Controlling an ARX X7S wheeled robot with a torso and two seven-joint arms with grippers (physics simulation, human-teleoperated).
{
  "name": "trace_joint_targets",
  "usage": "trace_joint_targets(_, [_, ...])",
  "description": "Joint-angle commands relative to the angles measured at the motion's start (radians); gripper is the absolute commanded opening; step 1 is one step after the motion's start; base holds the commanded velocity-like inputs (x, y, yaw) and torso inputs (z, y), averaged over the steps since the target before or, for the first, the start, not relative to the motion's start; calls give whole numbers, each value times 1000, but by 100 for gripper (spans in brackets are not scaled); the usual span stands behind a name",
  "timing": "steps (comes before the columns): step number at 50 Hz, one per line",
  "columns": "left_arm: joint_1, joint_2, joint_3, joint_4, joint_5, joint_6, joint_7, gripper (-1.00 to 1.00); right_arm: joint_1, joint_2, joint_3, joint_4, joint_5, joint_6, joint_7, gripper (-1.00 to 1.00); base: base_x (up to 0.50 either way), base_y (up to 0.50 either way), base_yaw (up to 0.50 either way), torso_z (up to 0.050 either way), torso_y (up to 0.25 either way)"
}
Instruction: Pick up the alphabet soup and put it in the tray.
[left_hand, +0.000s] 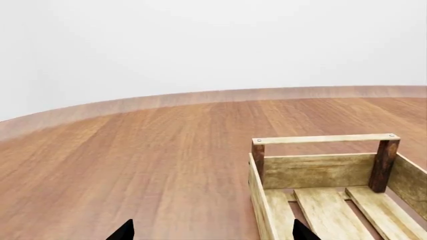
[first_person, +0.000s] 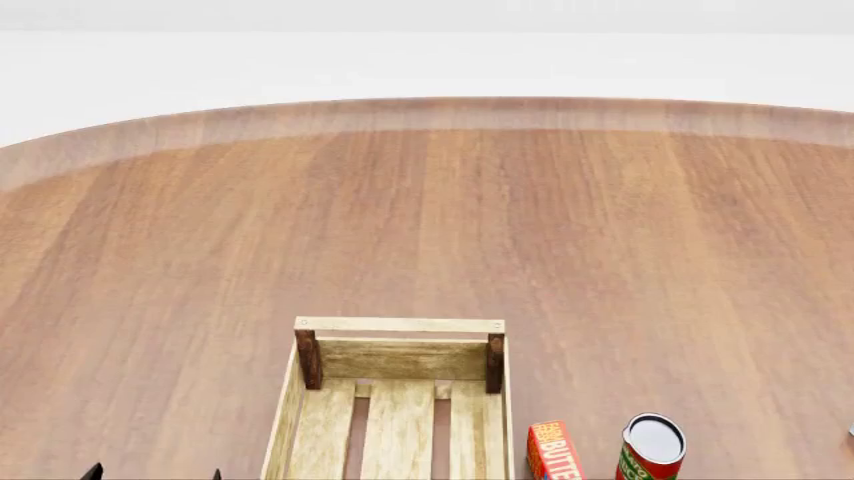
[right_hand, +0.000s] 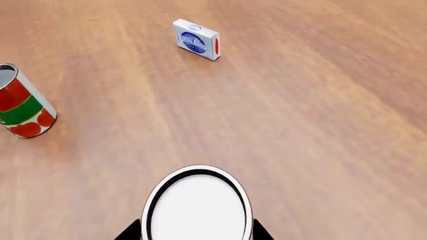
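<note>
The alphabet soup (right_hand: 197, 210) shows only in the right wrist view, as a round white top with a dark rim. My right gripper (right_hand: 195, 234) has a dark fingertip pressed against each side of it. The can's label is hidden. The tray (first_person: 399, 325) is a light-wood slatted crate with dark corner posts at the near middle of the table, and holds nothing that shows. Its end rail also shows in the left wrist view (left_hand: 325, 139). My left gripper (left_hand: 212, 233) is open and empty just left of the tray; its tips show in the head view (first_person: 154, 474).
A red-and-green can (first_person: 651, 447) with a grey top stands right of the tray, also in the right wrist view (right_hand: 23, 110). An orange butter box (first_person: 553, 452) lies between it and the tray. A white box with a blue logo (right_hand: 195, 39) lies farther off.
</note>
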Motion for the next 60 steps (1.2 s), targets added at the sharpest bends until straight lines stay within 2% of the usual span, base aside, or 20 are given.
trace_joint_targets(1, [1, -4, 5, 2, -3, 2, -5, 100, 2, 15, 8, -152, 44, 62, 16, -100, 0, 0, 0, 0, 0])
trace_joint_targets(27, [-4, -11, 15, -1, -14, 4, -10, 100, 128, 85, -5, -445, 231, 275, 116, -100, 0, 0, 0, 0, 1])
trace_joint_targets(51, [-7, -17, 23, -1, -22, 8, -17, 100, 394, 96, -147, -561, 391, 448, 256, -100, 0, 0, 0, 0, 0])
trace_joint_targets(60, [-9, -19, 26, -4, -24, 11, -19, 100, 529, 72, -261, -527, 396, 485, 294, -100, 0, 0, 0, 0, 0])
